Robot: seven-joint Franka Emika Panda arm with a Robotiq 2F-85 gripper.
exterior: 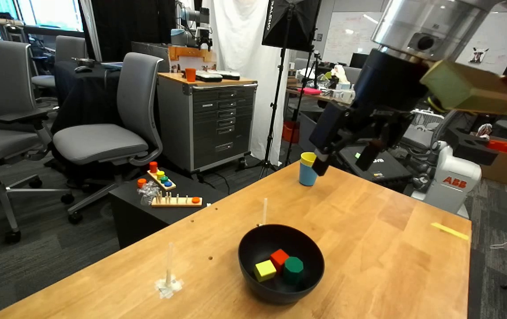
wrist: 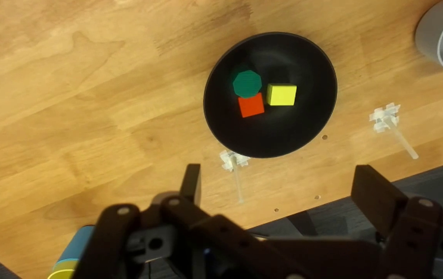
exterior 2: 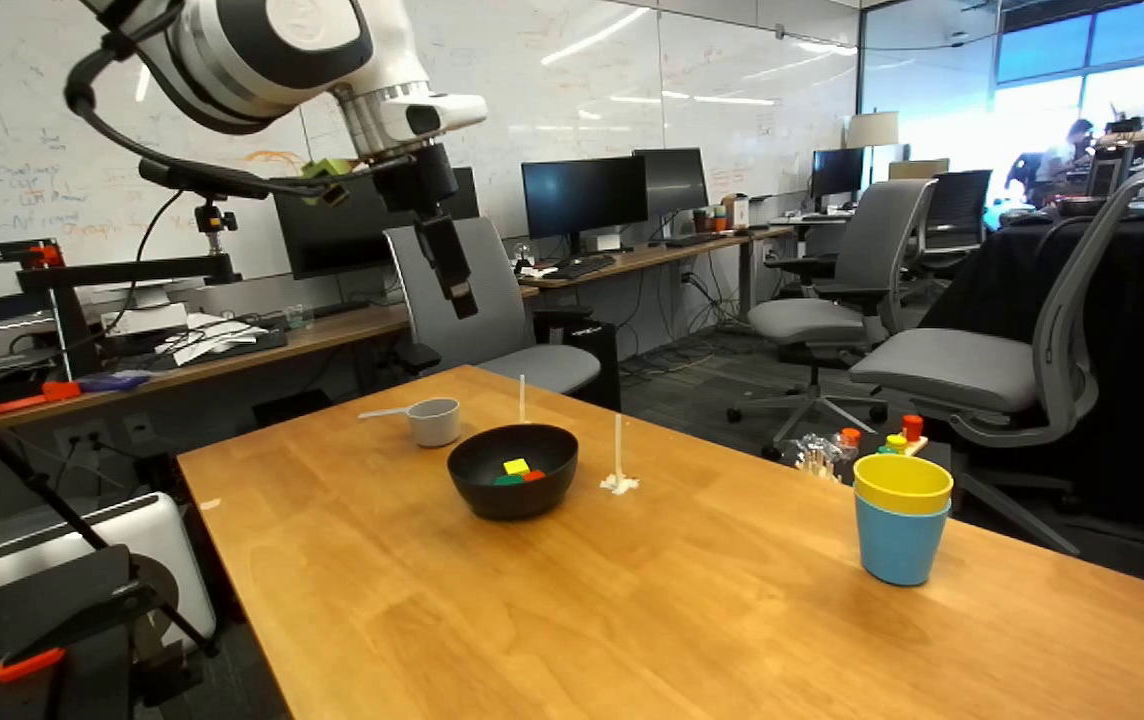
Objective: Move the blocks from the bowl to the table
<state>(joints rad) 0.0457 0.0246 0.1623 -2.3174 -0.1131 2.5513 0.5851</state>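
The black bowl [exterior: 253,285] stands on the tan wooden table [exterior: 391,248]. It also shows in an exterior view [exterior 2: 502,505] and in the wrist view [wrist: 283,135]. Inside it lie the yellow block [wrist: 283,95], the green block [wrist: 247,83] and the red block [wrist: 251,105]. The green and red blocks touch; the yellow block lies a little apart. My gripper [wrist: 277,170] is open and empty, its fingers wide apart. It hangs high above the table, clear of the bowl, as both exterior views show [exterior: 343,165] [exterior 2: 460,300].
A yellow-and-blue cup [exterior 2: 900,530] stands on the table. A grey measuring cup [exterior 2: 434,422] stands close to the bowl. Two thin upright sticks [exterior 2: 618,450] [exterior 2: 522,400] are taped near the bowl by the table's edge. A low black stand [exterior: 134,221] with toys is beside the table.
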